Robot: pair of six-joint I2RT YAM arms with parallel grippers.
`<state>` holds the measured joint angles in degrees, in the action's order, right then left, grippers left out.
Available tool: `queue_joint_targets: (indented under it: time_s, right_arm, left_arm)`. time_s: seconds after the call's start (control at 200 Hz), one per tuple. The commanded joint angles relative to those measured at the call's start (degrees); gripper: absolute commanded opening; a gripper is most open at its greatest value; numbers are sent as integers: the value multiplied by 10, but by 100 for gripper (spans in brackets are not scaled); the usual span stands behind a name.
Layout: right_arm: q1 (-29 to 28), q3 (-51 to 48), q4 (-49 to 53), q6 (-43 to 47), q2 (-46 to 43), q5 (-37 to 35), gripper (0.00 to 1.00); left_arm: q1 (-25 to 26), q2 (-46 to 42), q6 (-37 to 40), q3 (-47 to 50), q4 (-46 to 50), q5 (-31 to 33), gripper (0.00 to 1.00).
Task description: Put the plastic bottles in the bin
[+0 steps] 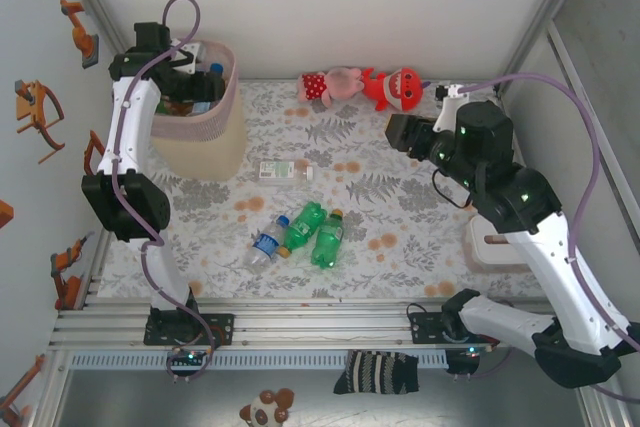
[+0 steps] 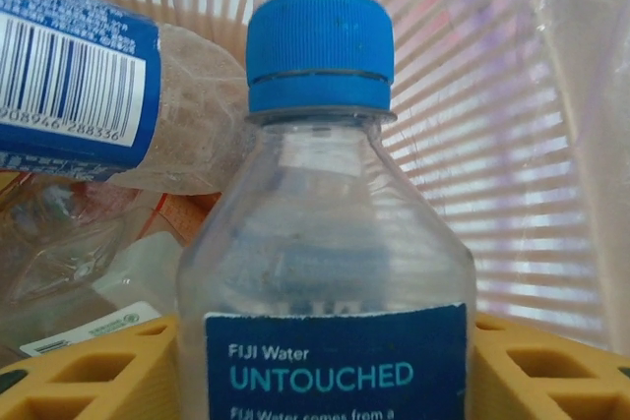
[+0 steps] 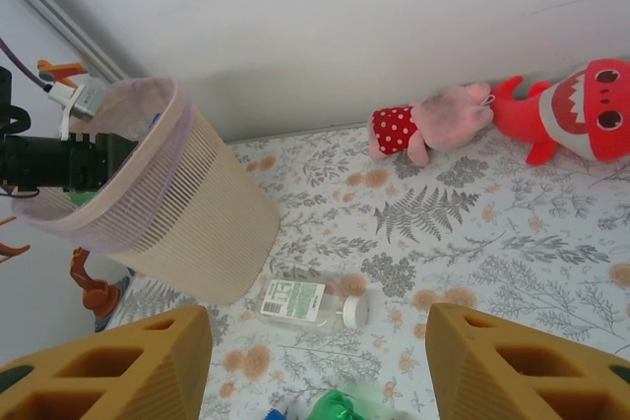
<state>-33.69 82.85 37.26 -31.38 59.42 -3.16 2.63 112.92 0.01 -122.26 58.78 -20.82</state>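
The table [image 1: 400, 197] is covered by a cloth with a fern print. At the far left stands the bin [image 1: 200, 142]. Near the middle a clear bottle [image 1: 285, 171] lies on its side. Nearer lie three more, close together: a blue-labelled bottle [image 1: 267, 243], a green bottle [image 1: 303, 227] and a second green bottle [image 1: 327, 239]. Along the far edge lie two toys just beside each other, a pink plush [image 1: 330, 85] and a red plush [image 1: 392, 87].

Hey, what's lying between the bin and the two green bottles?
One clear bottle with a green-and-white label, on its side, seen in the top view.
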Motion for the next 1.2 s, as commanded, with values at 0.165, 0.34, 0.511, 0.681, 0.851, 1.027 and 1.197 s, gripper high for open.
queue_joint_targets:
  time_s: [0.165,0.34,0.511,0.681,0.851,1.027,1.197]
  right_arm:
    - [-1,-6,6,7,-17,-20,59]
    - [-1,-6,7,7,-16,-19,59]
    - [-2,-2,7,8,-12,-17,59]
    - [-1,-2,7,7,-10,-14,59]
    - [-1,-6,7,5,-17,-16,59]
    - [-1,-6,9,6,-18,-19,59]
    - [-1,-5,9,9,-14,-18,59]
  left_arm:
    - [-2,-74,-26,5,-23,-4,68]
    - [-2,-101,-33,4,-26,-8,69]
    - [-2,-113,-33,4,-28,-14,56]
    - [-2,-94,-23,6,-22,-12,41]
    - [-3,-70,-13,23,-16,21,38]
    - [-11,-62,-11,45,-16,20,36]
    - [-7,-93,-12,66,-48,-12,36]
